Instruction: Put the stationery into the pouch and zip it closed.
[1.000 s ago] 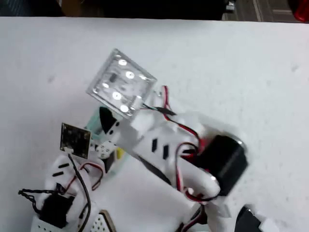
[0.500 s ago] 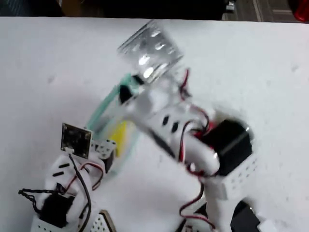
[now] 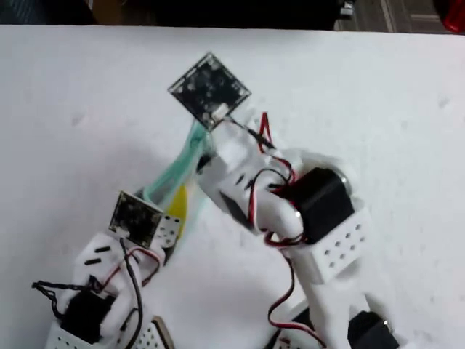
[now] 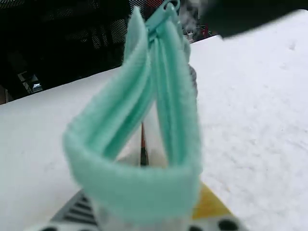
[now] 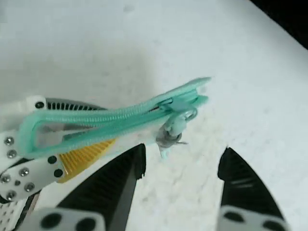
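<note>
Here the mint pouch (image 3: 173, 183) sits left of the white table's (image 3: 378, 109) centre, its long axis running near-left to far-right — zip pull (image 5: 175, 127) at the far end. The left gripper (image 3: 167, 229) pinches its near end; the right gripper (image 5: 180, 161) hangs just beside the pull, jaws spread.

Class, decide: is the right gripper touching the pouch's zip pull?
Apart. The right wrist view shows bare table between the open right gripper and the zip pull.

A white table (image 3: 378, 87) spans the scene, dark room (image 3: 218, 11) beyond its far edge.
</note>
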You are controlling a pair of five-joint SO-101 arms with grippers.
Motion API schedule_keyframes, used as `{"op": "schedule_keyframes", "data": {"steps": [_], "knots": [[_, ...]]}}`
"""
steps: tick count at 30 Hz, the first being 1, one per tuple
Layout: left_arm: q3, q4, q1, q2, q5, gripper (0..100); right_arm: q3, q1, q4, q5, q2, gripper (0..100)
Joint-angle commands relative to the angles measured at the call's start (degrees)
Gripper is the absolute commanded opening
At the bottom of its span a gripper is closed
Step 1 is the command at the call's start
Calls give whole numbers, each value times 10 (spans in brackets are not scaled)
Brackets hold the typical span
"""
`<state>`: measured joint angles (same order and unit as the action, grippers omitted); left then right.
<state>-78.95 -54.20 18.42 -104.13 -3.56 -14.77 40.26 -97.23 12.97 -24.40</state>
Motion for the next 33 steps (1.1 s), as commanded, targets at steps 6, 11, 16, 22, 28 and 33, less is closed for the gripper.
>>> {"op": "schedule_keyframes", "data": {"steps": [6,11,16,22,28,33], "knots": [[2,7,7,-7,-6,23,180,7,122,48,-80,233],[2,6,9,-7,-6,23,262,9,255,52,-88,234],[1,6,9,-7,-15,23,286,0,318,53,-75,146],[1,10,6,-7,-27,23,234,-3,291,53,-141,22],[2,15,6,-7,-26,28,199,1,263,53,-194,17],[2,18,6,-7,-20,83,200,33,216,53,-193,17]]}}
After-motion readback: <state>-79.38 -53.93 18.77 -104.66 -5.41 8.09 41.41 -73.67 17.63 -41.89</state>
